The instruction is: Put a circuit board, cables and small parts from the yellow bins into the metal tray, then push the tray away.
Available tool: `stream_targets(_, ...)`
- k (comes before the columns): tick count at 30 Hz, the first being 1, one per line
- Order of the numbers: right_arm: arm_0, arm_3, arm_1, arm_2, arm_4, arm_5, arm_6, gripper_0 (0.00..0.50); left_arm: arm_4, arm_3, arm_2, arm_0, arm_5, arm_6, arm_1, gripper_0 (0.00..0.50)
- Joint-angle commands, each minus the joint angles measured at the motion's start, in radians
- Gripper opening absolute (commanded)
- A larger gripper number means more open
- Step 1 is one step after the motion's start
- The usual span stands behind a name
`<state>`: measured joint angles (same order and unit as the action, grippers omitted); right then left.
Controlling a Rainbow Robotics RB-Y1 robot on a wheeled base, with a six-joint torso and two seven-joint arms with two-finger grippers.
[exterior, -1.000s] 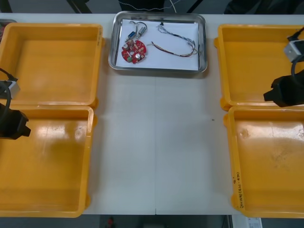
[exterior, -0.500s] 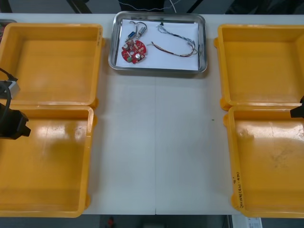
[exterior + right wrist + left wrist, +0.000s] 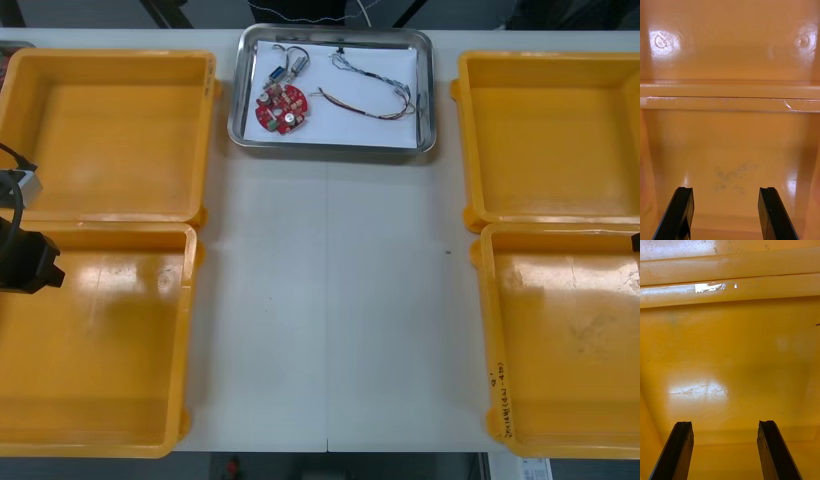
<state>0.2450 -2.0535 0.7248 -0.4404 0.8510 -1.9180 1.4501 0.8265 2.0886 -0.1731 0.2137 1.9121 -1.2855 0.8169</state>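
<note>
While the tray [image 3: 432, 90] sits at the counter's [image 3: 330, 300] far edge, holding the red board [image 3: 282, 108] and cables [image 3: 372, 98], the left hand [image 3: 725, 423] and right hand [image 3: 725, 188] hang wide open over the near yellow bins [image 3: 100, 380].

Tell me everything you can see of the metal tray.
The metal tray is a shallow, shiny rectangle with rounded corners and a raised rim, white inside. It lies flat at the table's far edge, between the far left yellow bin and the far right yellow bin, touching neither. In it lie a round red circuit board, a red and yellow cable and small metal parts.
</note>
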Motion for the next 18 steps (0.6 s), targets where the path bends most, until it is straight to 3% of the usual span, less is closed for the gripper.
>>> stream_targets(1, -0.026, -0.008, 0.045, -0.024, -0.001, -0.002, -0.025, 0.500, 0.006, 0.027, -0.031, -0.014, -0.005, 0.080, 0.044, 0.500)
stream_targets(18, -0.029, -0.008, 0.045, -0.023, -0.004, -0.002, -0.025, 0.500, 0.006, 0.027, -0.031, -0.014, -0.005, 0.080, 0.044, 0.500)
